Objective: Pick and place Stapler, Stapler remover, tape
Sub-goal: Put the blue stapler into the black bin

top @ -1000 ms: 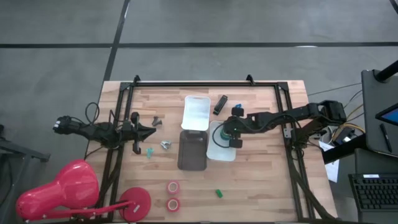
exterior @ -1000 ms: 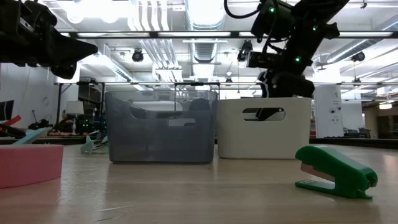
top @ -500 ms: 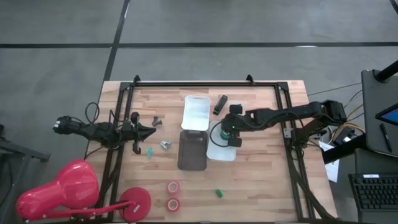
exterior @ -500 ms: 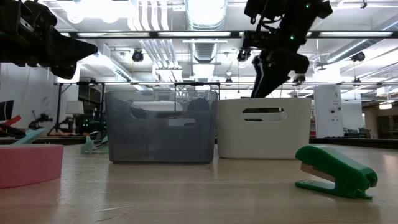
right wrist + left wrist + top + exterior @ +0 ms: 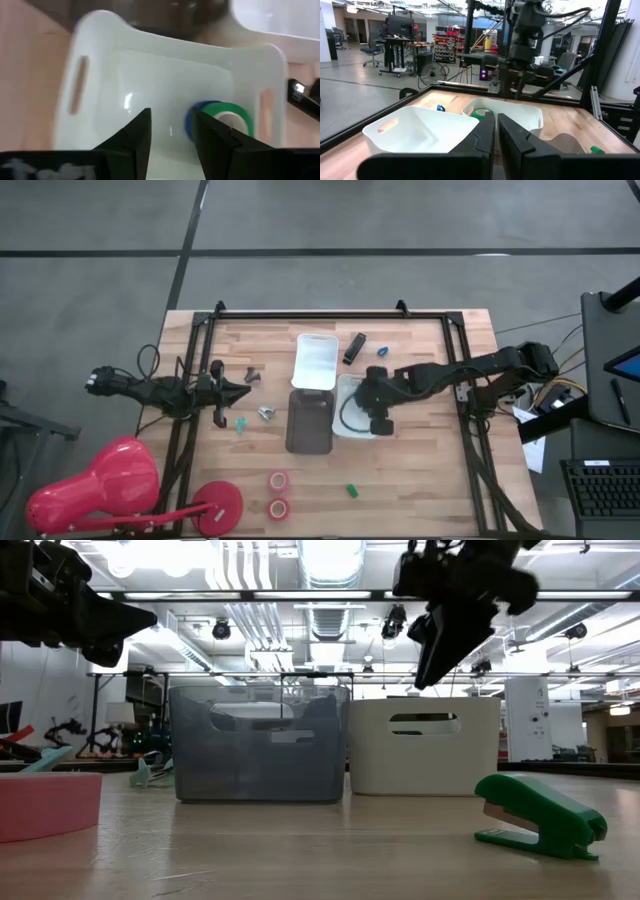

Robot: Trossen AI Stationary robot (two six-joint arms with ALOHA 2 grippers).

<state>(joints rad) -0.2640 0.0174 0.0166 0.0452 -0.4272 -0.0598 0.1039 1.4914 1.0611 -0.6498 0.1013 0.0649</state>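
My right gripper [image 5: 376, 416] hovers open above the white tray [image 5: 343, 423] at the table's middle; it also shows high in the low view [image 5: 428, 668]. In its wrist view the fingers [image 5: 136, 134] stand apart with nothing between them. A green tape roll [image 5: 226, 116] lies on the tray floor with a blue roll [image 5: 191, 120] against it. Two red rolls [image 5: 278, 480] [image 5: 278, 507] lie flat near the near edge. A black stapler [image 5: 354, 347] lies by the far edge. My left gripper [image 5: 243, 390] waits shut at the table's left.
A dark grey tray [image 5: 310, 421] stands beside the white one and another white tray [image 5: 316, 361] behind it. Small staple removers [image 5: 266, 413] [image 5: 251, 375] lie near the left gripper. A green stapler [image 5: 541, 815] sits near the near edge. A pink disc [image 5: 220, 505] overhangs the near left corner.
My right gripper has risen out of the white tray and shifted toward the table's near edge. The green tape roll that was at its fingers now stays on the tray floor.
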